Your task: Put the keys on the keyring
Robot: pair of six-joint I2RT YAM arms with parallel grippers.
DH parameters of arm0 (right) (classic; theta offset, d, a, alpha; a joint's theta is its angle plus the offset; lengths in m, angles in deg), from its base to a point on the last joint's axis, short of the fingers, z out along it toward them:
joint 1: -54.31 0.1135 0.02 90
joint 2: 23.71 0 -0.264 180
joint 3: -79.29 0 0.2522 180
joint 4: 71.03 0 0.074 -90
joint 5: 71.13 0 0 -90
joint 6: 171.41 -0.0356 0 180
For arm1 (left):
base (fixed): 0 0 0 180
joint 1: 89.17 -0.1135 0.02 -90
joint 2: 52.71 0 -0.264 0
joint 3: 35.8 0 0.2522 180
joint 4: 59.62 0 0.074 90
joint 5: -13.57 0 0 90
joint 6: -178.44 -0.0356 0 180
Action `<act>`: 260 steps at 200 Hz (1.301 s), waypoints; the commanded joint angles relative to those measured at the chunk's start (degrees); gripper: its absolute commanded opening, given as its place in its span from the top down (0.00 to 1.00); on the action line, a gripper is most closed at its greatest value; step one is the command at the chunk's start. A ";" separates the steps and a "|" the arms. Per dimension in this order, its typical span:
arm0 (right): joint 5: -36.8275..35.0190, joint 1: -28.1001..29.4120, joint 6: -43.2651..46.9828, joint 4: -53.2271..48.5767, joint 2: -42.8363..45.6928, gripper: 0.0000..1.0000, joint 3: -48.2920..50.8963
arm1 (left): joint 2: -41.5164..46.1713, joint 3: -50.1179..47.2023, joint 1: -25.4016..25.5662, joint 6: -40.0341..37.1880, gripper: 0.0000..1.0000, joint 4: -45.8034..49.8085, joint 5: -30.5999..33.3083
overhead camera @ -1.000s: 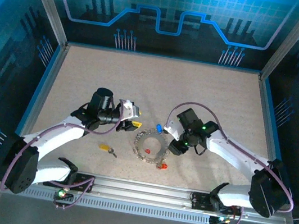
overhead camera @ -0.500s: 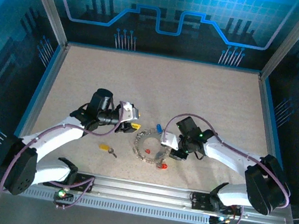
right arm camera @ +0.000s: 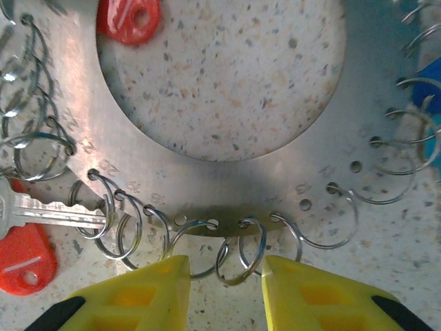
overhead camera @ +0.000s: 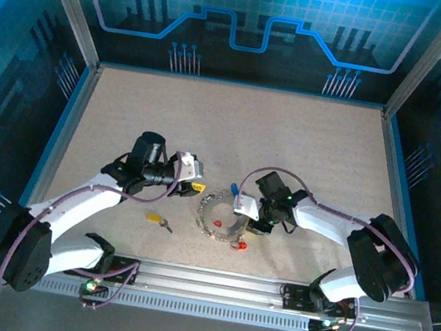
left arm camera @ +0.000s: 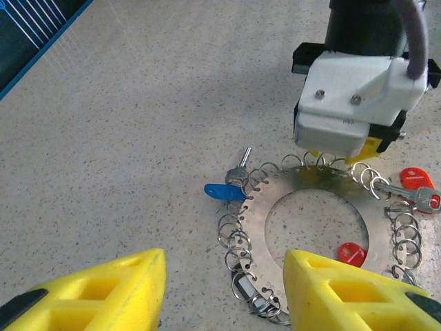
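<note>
Keyring (left arm camera: 310, 181), one flat silvery disc fringed with small wire loops (right arm camera: 103, 214), lies near the worktop's (overhead camera: 309, 137) near edge, about midway between its side edges. One blue key (left arm camera: 222, 192) sits at its rim. Two red key heads show: one (left arm camera: 351, 254) inside the hole, one (left arm camera: 417, 178) at the rim nearer the right edge. One yellow key (overhead camera: 156, 217) lies apart, toward the left edge. Left pincer (left arm camera: 224, 265) stands wide, holding nothing, just beside the disc. Right pincer (right arm camera: 224, 265) is narrow, its fingers (right arm camera: 138, 293) either side of a loop on the rim; whether it pinches, I cannot tell.
</note>
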 commanded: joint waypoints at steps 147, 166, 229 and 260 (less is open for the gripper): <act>1.48 2.00 0.20 -0.29 -0.27 0.89 -0.73 | 1.09 1.78 0.04 -0.89 0.50 0.98 0.12; -0.11 2.17 -0.06 0.47 0.10 0.89 -0.50 | 1.00 1.68 0.04 -0.71 0.50 0.67 0.14; 4.56 2.45 0.31 0.77 0.06 0.86 -0.29 | 0.17 1.90 0.07 -0.54 0.50 0.85 -0.56; 3.61 2.65 0.41 1.21 -0.70 0.87 -0.11 | 0.11 1.87 0.11 -0.54 0.50 0.86 -0.62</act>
